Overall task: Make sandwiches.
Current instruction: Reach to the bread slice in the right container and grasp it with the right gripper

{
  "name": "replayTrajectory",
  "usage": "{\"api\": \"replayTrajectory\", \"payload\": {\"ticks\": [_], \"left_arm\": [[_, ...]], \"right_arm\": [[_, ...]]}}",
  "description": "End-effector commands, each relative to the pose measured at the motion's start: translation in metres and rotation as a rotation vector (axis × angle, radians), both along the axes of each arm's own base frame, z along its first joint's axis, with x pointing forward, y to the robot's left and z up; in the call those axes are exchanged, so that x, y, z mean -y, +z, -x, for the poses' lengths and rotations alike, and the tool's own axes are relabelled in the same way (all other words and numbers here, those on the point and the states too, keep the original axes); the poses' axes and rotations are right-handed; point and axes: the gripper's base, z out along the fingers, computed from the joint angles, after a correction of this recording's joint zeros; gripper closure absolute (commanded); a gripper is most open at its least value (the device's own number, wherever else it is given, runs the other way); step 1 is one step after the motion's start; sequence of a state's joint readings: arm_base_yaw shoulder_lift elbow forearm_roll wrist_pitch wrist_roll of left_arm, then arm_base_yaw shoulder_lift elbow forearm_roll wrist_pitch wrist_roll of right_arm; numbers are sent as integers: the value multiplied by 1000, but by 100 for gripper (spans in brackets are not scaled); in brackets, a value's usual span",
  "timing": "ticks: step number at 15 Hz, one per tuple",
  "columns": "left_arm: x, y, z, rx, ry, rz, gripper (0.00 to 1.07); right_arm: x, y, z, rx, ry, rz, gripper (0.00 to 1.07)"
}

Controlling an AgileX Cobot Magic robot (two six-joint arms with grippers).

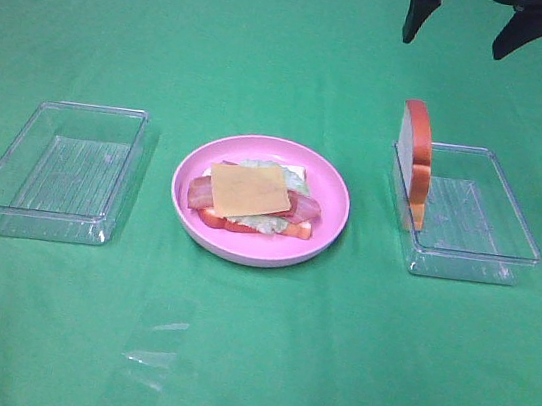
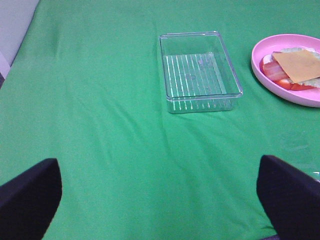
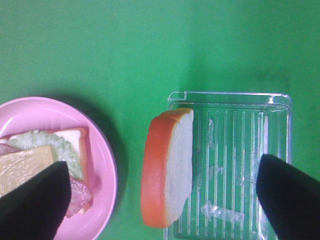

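Note:
An open sandwich [image 1: 252, 196] lies on the round pink plate [image 1: 334, 187] at the table's middle: bread, lettuce, bacon, with a yellow cheese square [image 1: 250, 189] on top. It also shows in the left wrist view [image 2: 295, 67] and the right wrist view [image 3: 45, 160]. A second bread slice [image 1: 415, 158] with orange-brown crust stands on edge against the left wall of the right clear container [image 1: 486, 255]; it also shows in the right wrist view [image 3: 170, 170]. My right gripper [image 1: 477, 30] hangs open and empty high above the far right. My left gripper [image 2: 160, 200] is open and empty above bare cloth.
An empty clear container [image 1: 62, 169] sits left of the plate, also in the left wrist view [image 2: 197, 70]. A green cloth covers the table. A small clear plastic scrap [image 1: 155, 343] lies near the front.

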State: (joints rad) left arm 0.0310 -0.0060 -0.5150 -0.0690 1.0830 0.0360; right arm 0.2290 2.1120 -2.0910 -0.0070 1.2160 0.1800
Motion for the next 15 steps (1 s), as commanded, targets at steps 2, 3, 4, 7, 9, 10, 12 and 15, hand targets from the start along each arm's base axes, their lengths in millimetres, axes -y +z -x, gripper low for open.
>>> {"api": "replayTrajectory", "payload": {"ticks": [2,3,4,7,9,10,12,15], "left_arm": [[1,1,1,21,2,9,9],[1,1,1,21,2,9,9],[1,1,1,21,2,9,9],[1,1,1,21,2,9,9],[1,1,1,21,2,9,9],[1,1,1,21,2,9,9],[1,1,1,21,2,9,9],[1,1,1,21,2,9,9]], "right_arm": [[-3,-33,2,-196,-8,1,11],[-4,-43,-1,-217,-7,7,11],[-5,-52,-4,-237,-7,12,11],[-6,-92,-12,-319,12,38,11],[-6,-103,-14,-340,12,48,11],[-6,-107,-14,-348,12,48,11],[-9,-108,-14,-357,11,25,11],[-8,-109,-12,-367,11,23,13]]}}
